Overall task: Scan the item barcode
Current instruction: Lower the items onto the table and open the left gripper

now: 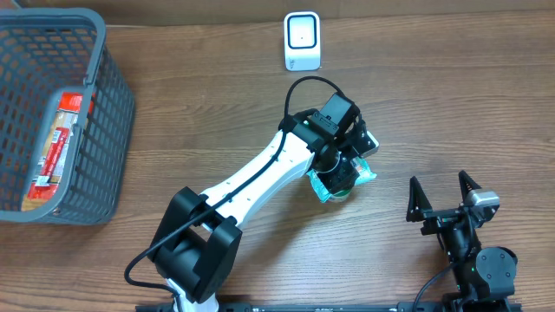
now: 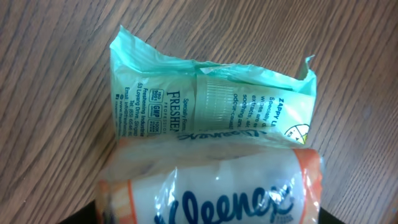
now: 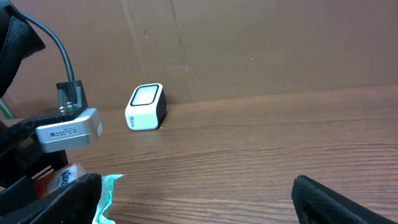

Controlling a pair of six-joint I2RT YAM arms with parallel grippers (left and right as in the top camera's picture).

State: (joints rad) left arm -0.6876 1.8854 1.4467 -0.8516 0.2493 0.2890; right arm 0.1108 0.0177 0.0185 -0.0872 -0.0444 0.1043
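A: Any print you can read?
B: "Kleenex" in blue script on the white-and-orange pack (image 2: 211, 186), nearest the left end effector (image 1: 342, 170); just beyond it, the green pack (image 2: 205, 99) shows "FRESHE…", "GMP", "ZAPPY"; the finer print is illegible.

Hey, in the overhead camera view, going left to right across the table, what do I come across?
Grey basket → white scanner → green packet → right gripper. The left arm spans too much of the middle to place.

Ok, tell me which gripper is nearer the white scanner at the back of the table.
Left. The left gripper is over the green packet, just in front of the scanner; the right gripper sits open off to the right.
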